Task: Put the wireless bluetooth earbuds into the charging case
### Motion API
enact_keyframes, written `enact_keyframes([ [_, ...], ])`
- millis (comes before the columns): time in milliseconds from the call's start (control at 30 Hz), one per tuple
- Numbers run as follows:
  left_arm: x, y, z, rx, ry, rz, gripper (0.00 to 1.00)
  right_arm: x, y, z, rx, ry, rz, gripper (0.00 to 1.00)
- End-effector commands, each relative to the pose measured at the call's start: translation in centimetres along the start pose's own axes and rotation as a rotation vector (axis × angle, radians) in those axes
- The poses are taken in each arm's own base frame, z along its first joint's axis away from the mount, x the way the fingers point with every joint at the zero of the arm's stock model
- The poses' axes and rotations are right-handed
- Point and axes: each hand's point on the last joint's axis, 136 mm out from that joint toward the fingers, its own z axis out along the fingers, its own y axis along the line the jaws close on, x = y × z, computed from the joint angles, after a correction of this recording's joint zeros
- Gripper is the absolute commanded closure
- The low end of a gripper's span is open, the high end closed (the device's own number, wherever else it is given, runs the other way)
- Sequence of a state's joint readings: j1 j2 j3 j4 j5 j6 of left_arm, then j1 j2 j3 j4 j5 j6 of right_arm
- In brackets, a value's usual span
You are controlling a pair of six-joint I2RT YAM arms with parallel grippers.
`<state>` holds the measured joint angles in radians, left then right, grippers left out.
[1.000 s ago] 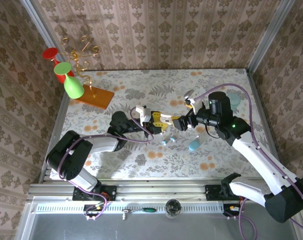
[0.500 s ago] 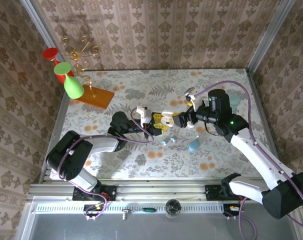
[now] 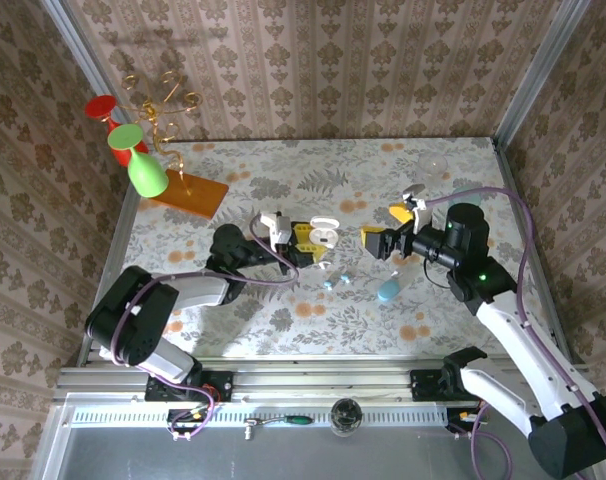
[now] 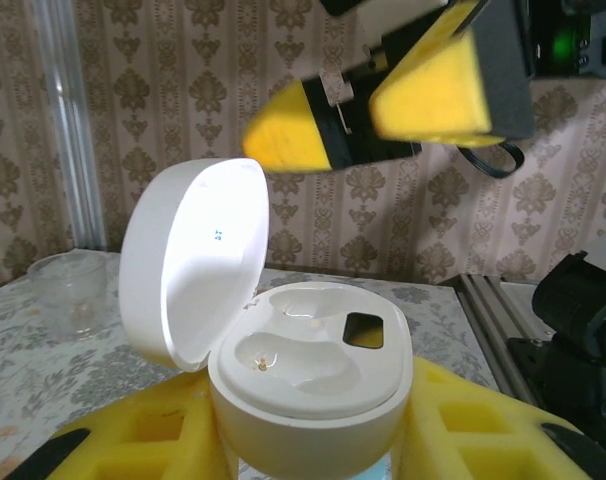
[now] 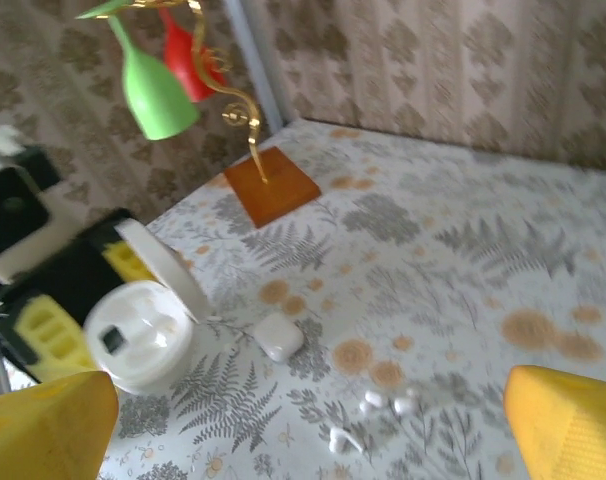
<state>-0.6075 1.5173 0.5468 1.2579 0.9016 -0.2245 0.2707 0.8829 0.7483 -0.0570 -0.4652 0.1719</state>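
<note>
Right gripper (image 3: 386, 228) has backed off to the right, jaws wide. Left gripper (image 3: 305, 243) clamps the open round white case (image 3: 323, 232). Charging case (image 5: 278, 338) and earbuds (image 3: 328, 284) lie on the counter (image 3: 433, 170) nearby.

Floral table (image 3: 313, 172) — earbuds (image 3: 335, 283), blue capsule (image 3: 388, 291)

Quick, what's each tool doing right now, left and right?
Left tool: closed on the round white case, whose lid is open.
Right tool: open, holding nothing.

White charging case (image 4: 313, 400), lid open, earbuds (image 3: 328, 285) outside
</note>
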Motion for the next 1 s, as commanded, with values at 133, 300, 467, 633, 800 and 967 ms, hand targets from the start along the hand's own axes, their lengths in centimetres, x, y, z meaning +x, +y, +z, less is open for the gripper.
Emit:
enact_keyframes([
  [133,-1.5,0.6,-2.2,-0.043,-0.029,0.047,0.63,4.7,-4.0,2.7,0.146,0.129,0.413,0.05],
  [300,-1.7,0.8,-3.5,-0.073,-0.032,0.055,0.63,8.8,-5.1,5.5,0.168,0.295,0.557,0.17],
  [467,-1.9,0.5,-4.3,-0.088,-0.035,0.061,0.63,12.9,-5.8,8.5,0.209,0.474,0.667,0.42],
  [633,-1.8,0.2,-4.8,-0.102,-0.032,0.057,0.63,14.9,-5.7,11.6,0.197,0.542,0.703,0.55],
  [800,-1.4,0.0,-5.1,-0.115,-0.015,0.058,0.63,15.9,-5.8,14.5,0.191,0.586,0.698,0.55],
  [967,-1.4,-0.2,-5.2,-0.119,-0.011,0.061,0.63,16.8,-7.0,17.1,0.208,0.632,0.669,0.54],
])
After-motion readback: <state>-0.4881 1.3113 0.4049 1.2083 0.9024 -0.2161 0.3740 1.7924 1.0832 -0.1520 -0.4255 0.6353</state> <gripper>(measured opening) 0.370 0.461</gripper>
